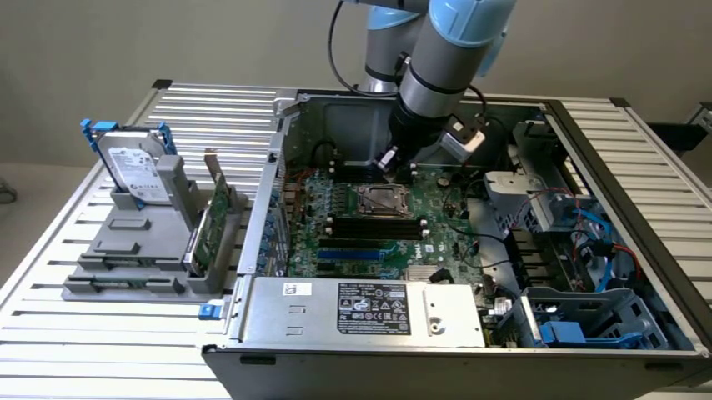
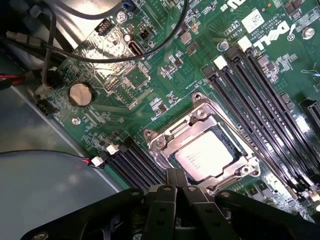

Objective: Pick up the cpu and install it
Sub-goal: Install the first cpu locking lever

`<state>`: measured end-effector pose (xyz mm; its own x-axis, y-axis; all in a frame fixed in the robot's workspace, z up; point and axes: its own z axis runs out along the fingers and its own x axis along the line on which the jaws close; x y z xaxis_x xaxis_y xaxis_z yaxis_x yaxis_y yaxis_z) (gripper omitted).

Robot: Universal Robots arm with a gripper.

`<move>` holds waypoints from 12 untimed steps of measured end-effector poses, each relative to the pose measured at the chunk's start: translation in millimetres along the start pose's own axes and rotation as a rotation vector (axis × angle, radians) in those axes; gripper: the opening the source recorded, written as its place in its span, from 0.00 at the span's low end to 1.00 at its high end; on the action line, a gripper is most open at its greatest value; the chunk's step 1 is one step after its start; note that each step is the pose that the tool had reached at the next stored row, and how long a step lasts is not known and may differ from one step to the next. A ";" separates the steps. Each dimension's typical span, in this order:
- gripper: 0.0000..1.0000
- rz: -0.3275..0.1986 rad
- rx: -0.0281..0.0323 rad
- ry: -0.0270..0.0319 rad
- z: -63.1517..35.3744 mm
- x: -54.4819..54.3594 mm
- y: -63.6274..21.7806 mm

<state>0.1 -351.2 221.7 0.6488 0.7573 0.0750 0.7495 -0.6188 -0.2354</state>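
The gripper (image 2: 176,181) hangs inside an open computer case (image 1: 623,350), its dark fingers pressed together with nothing between them. In the exterior view it sits at the end of a grey and pale blue robot arm (image 1: 439,67) that reaches down from the far side, its tip (image 1: 388,160) just above the far edge of the green motherboard (image 1: 434,237).

Just beside the fingertips in the wrist view lies the cpu (image 2: 204,155), a flat silver-grey square resting inside the metal frame of its socket (image 2: 197,131). Faint print on its top cannot be read. In the exterior view the socket (image 1: 385,200) sits near the middle of the board, just on the near side of the gripper.

Black memory slots (image 2: 262,102) flank the socket on both sides. White lettering reading "DELL" (image 2: 272,36) is printed on the board near a small white barcode sticker (image 2: 252,21). A round silver coin battery (image 2: 80,94) sits farther off, with black cables (image 2: 125,52) looping above the board.

At the near edge of the case, a silver power supply (image 1: 368,308) carries a black label with small white print too fine to read.

On the slatted metal table (image 1: 67,350) to the exterior view's left of the case, a grey holder (image 1: 139,250) carries an upright hard drive (image 1: 138,173) with a white label and blue brackets, and an upright green circuit card (image 1: 212,225).
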 end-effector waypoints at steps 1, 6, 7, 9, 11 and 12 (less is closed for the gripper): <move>0.11 0.003 -0.0003 0.0006 -1.0 -1.0 0.7; 0.11 0.012 0.0004 0.0020 -8.6 -9.8 6.9; 0.11 0.013 0.0009 0.0025 -11.7 -12.3 8.6; 0.11 0.012 0.0029 0.0049 -17.0 -16.0 10.5; 0.11 0.012 0.0032 0.0052 -16.9 -16.2 10.6; 0.11 0.012 0.0031 0.0051 -17.0 -16.2 10.6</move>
<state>-0.2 -373.6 234.4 0.6587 0.7485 0.0770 0.7410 -0.6274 -0.2394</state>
